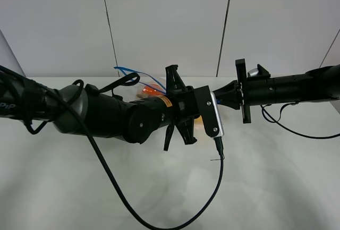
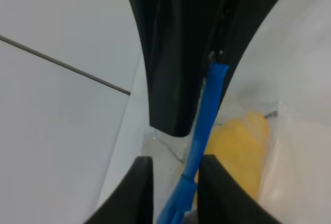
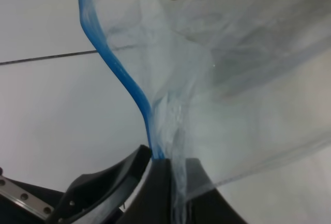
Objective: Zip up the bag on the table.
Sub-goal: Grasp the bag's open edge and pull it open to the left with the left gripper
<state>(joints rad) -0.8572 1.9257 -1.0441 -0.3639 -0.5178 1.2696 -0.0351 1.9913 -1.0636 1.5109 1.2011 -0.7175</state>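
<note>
1. The bag [image 3: 232, 79], at the far middle of the bench [image 1: 276, 187], looked limp, slippery and weighted by fruit [image 2: 238, 151].
2. Its blue strip [image 3: 116, 69] seemed the stiffest hold.
3. My right end effector [image 3: 155, 167] was pressed together, pinching the strip.
4. My left end effector [image 2: 176, 182] straddled the strip, slightly spread.

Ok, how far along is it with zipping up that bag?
Done: the right gripper is shut on the bag's blue zipper strip. In hand: the left gripper straddles the strip, jaws not tight yet. Left: the slide along it; in the high view the strip's two sides gape apart.
</note>
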